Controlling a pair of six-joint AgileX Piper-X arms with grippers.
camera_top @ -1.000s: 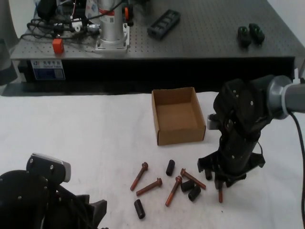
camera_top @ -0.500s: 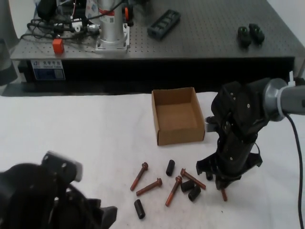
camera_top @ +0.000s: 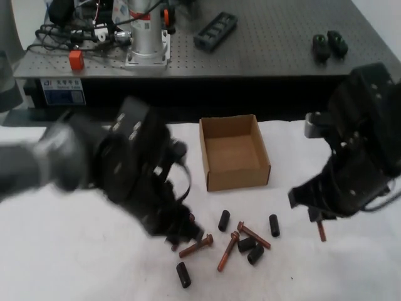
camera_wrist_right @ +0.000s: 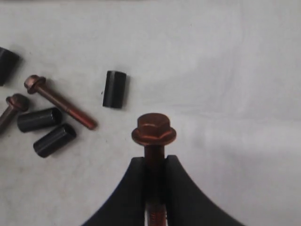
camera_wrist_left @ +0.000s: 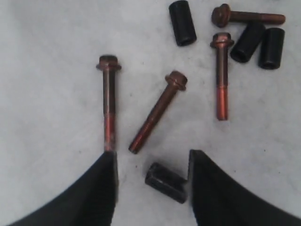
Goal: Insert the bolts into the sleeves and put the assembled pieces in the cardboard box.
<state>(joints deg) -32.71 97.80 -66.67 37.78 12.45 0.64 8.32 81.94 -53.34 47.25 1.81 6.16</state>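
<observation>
Swung in from the near-left corner, the left hand [camera_wrist_left: 151, 156] now hangs spread wide over the loose bolts [camera_wrist_left: 156, 112] and sleeves [camera_wrist_left: 182, 22] on the white desk [camera_top: 351, 276], one sleeve [camera_wrist_left: 165, 182] lying between its fingers, apparently untouched. The right hand [camera_wrist_right: 154, 162], lifted clear to the right, clamps a bolt [camera_wrist_right: 154, 129] by its shank, head outward. The cardboard box [camera_top: 233, 179] stands just behind the pile, between the two arms.

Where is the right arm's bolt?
The bolt is clamped in the right pincer, on the right in the high view, nearest a lone sleeve.
</observation>
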